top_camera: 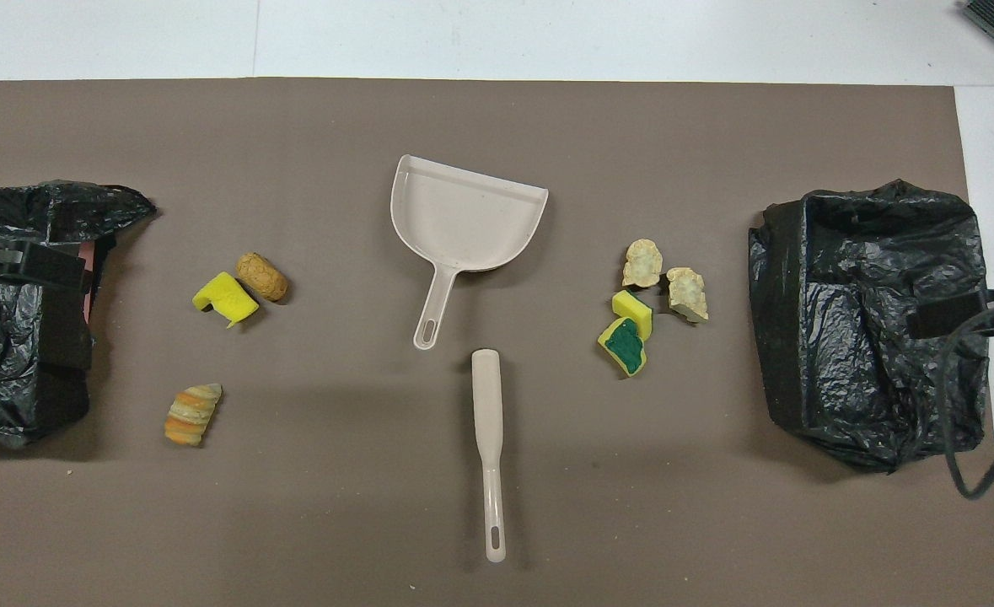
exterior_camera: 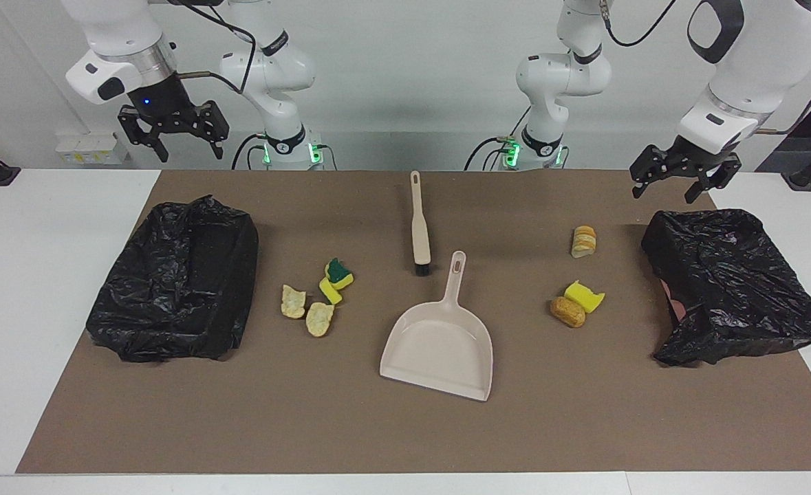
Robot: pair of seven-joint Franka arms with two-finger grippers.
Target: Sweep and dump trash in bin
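Beside scattered trash (exterior_camera: 309, 302), bare beige dustpan (exterior_camera: 439, 347), two black-lined bins (exterior_camera: 178, 282).

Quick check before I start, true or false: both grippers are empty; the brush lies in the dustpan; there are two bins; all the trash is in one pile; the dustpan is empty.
1. Left gripper and right gripper are empty: true, both open in the air.
2. Brush lies in dustpan: false, it lies on the mat nearer the robots.
3. Two bins: true, one at each end.
4. Trash in one pile: false, two groups.
5. Dustpan empty: true.
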